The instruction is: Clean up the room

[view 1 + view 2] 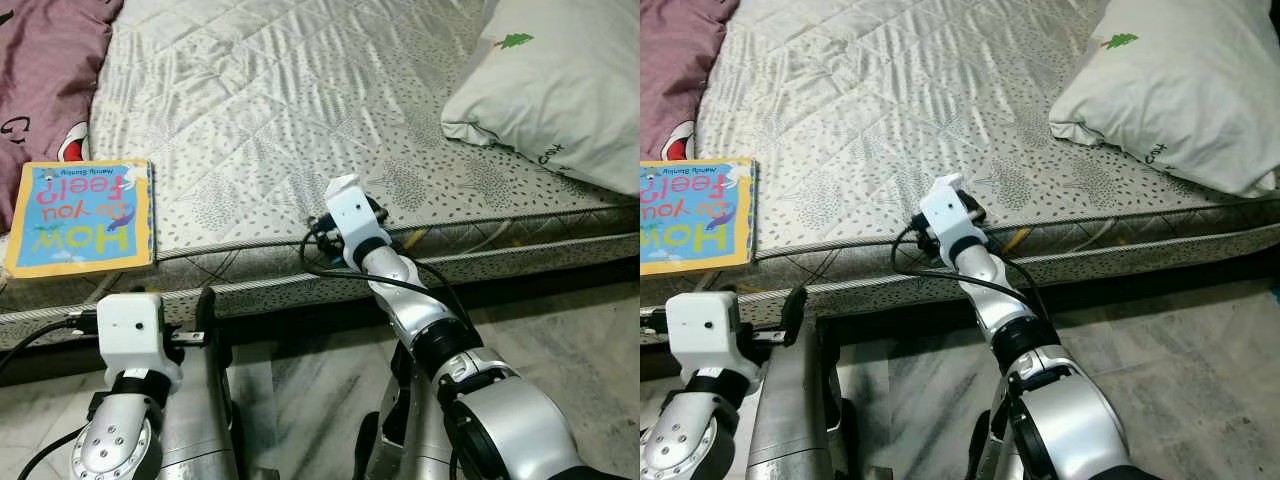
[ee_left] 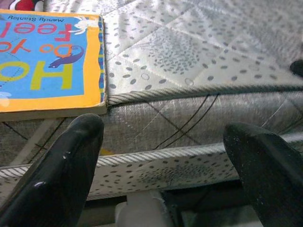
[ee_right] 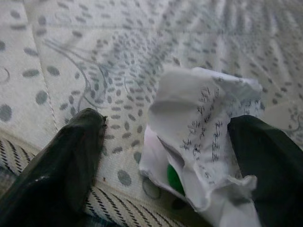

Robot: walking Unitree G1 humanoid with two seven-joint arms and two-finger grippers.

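A crumpled white paper (image 3: 203,137) with handwriting and a green spot lies on the grey patterned mattress (image 1: 270,110) near its front edge. My right gripper (image 3: 175,156) is open around the paper, which rests against one finger (image 3: 270,165). In the eye views, the right wrist (image 1: 352,212) reaches over the mattress edge and hides part of the paper. A children's book (image 1: 85,215) with a yellow border and blue cover lies flat at the front left edge. My left gripper (image 2: 161,156) is open and empty, low in front of the mattress side, just right of the book (image 2: 47,61).
A white pillow (image 1: 560,90) lies at the right of the bed. A maroon blanket (image 1: 45,70) covers the far left corner. Marble floor (image 1: 570,320) runs along the bed's front, where my body stands.
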